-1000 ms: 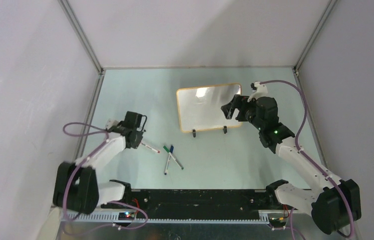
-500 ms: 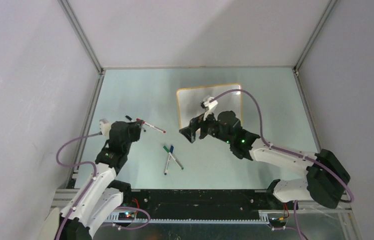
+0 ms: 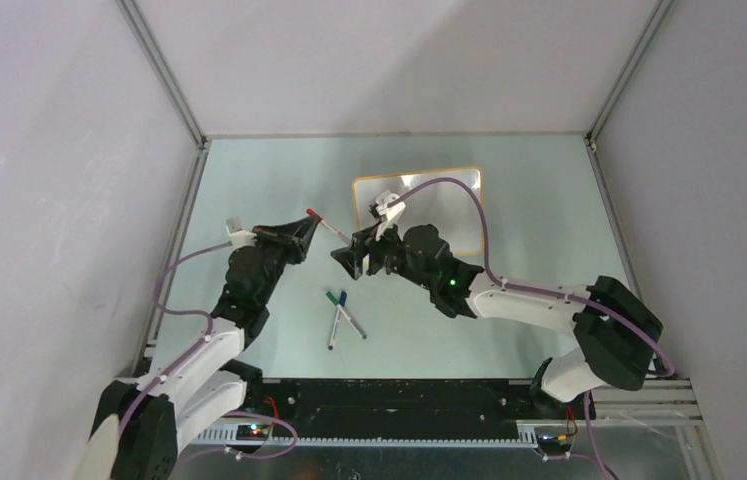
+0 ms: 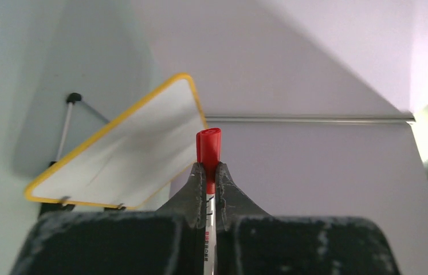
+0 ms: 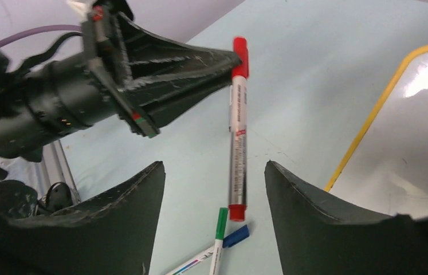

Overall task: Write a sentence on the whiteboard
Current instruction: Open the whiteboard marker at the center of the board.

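Note:
My left gripper is shut on a red-capped marker, pinching it by the cap, and holds it off the table. The marker's body reaches between the fingers of my right gripper, which stands open with a gap on each side of it. The whiteboard, white with a tan-orange frame, stands behind the right arm and also shows in the left wrist view. The part of its face that shows is blank; the sentence is not in view.
A green marker and a blue one lie crossed on the table in front of both grippers. Grey walls close in the table on three sides.
My left gripper lifted the red marker off the table and swung it right. My right arm swept left from the board's right side to the marker, and its jaws have narrowed.

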Robot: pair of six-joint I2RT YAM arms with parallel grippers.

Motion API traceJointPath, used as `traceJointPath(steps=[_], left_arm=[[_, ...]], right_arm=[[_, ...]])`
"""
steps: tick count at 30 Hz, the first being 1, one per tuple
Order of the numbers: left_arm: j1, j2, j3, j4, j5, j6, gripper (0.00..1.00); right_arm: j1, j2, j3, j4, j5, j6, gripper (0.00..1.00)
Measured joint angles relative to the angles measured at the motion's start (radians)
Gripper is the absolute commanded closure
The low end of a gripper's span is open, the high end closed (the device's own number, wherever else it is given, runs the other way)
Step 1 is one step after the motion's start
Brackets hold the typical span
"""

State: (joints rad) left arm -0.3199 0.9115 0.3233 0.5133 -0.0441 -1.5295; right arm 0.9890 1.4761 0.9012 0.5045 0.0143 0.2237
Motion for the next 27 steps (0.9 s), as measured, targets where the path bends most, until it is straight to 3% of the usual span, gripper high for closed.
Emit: traceJointPath(steps=[6,15,21,27], left_arm=[[-0.025,0.004,0.000,0.079,0.003,-0.001,1.00],[-0.055,0.074,0.000,0.124,0.004,-0.017,1.00],[-0.061,0.121,0.000,0.152,0.016,-0.027,1.00],[-0.064,0.130,0.000,0.171,0.023,-0.041,1.00]], right_arm=[[0.000,0.053,0.004,0.027,0.067,0.038,0.55],[0.000,0.064,0.005,0.073,0.141,0.090,0.54],[0.002,0.066,0.005,0.079,0.156,0.097,0.65],[0.003,0.069,0.005,0.085,0.164,0.097,0.58]])
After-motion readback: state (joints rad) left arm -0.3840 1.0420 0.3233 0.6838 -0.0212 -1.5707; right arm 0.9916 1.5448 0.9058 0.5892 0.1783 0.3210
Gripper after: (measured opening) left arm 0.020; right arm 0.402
